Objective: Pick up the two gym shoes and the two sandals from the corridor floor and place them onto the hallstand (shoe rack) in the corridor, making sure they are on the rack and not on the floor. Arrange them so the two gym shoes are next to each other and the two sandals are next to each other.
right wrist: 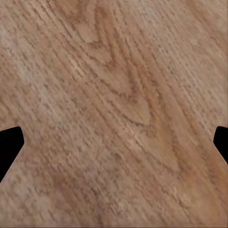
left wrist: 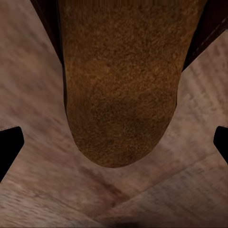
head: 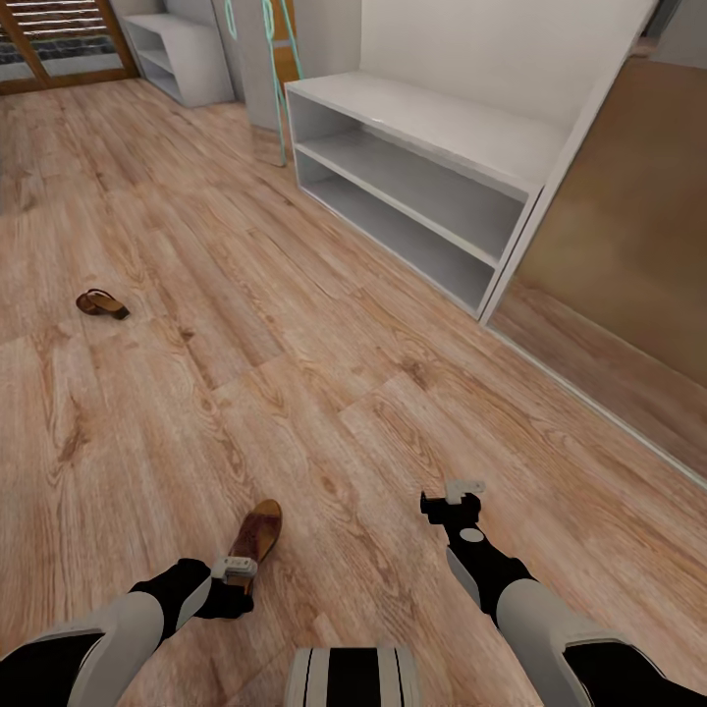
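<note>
Brown leather shows twice: two sandals lie on the corridor floor (head: 324, 373), well apart. One sandal (head: 257, 535) rests just ahead of the left gripper (head: 234, 579), its tan footbed (left wrist: 121, 90) lying between the two dark fingertips (left wrist: 9, 145) seen from the left wrist, which stand wide apart and clear of it. The second sandal (head: 101, 303) sits far off on the planks to the left. One white hallstand (head: 422, 187) stands against the wall ahead, its flat top and two open shelf levels bare. The right gripper (head: 454, 499) hovers over bare wood-grain planks, its fingertips (right wrist: 9, 145) spread wide, gripping nothing.
</note>
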You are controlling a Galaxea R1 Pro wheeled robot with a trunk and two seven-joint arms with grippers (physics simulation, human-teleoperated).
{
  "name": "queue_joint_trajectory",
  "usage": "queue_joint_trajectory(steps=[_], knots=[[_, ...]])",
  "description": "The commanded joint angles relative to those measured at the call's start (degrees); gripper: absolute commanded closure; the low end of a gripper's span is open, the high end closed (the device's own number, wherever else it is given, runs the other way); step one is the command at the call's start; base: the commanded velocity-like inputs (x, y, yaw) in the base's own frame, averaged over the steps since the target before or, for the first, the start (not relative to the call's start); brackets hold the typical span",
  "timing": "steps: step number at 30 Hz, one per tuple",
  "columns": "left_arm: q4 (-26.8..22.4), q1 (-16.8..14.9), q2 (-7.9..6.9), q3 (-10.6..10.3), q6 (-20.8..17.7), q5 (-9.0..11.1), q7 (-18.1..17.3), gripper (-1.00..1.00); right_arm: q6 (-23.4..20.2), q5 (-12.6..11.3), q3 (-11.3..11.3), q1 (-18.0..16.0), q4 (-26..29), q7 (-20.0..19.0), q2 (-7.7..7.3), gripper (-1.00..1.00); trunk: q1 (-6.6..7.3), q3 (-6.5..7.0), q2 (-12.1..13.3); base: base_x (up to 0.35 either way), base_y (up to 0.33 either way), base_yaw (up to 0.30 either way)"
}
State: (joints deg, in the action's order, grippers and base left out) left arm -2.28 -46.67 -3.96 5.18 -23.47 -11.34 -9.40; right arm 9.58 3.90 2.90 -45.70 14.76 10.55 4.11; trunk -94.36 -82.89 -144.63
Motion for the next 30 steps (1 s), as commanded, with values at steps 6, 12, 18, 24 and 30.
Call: queue_joint_trajectory(steps=[6, 12, 18, 24, 30], knots=[[0.0, 0.0, 0.00, 0.0, 0.0, 0.0, 0.0, -1.00, 0.0, 0.0, 0.0, 0.0, 0.0, 0.0, 0.00, -1.00, -0.05, -0.45, 0.0, 0.000, 0.000, 0.000], [0.0, 0.0, 0.00, 0.0, 0.0, 0.0, 0.0, -1.00, 0.0, 0.0, 0.0, 0.0, 0.0, 0.0, 0.00, -1.00, -0.05, -0.45, 0.0, 0.000, 0.000, 0.000], [0.0, 0.0, 0.00, 0.0, 0.0, 0.0, 0.0, -1.00, 0.0, 0.0, 0.0, 0.0, 0.0, 0.0, 0.01, -1.00, -0.05, -0.45, 0.0, 0.000, 0.000, 0.000], [0.0, 0.0, 0.00, 0.0, 0.0, 0.0, 0.0, -1.00, 0.0, 0.0, 0.0, 0.0, 0.0, 0.0, -0.02, -1.00, -0.05, -0.45, 0.0, 0.000, 0.000, 0.000], [0.0, 0.0, 0.00, 0.0, 0.0, 0.0, 0.0, -1.00, 0.0, 0.0, 0.0, 0.0, 0.0, 0.0, -0.03, -1.00, -0.05, -0.45, 0.0, 0.019, 0.000, 0.000]])
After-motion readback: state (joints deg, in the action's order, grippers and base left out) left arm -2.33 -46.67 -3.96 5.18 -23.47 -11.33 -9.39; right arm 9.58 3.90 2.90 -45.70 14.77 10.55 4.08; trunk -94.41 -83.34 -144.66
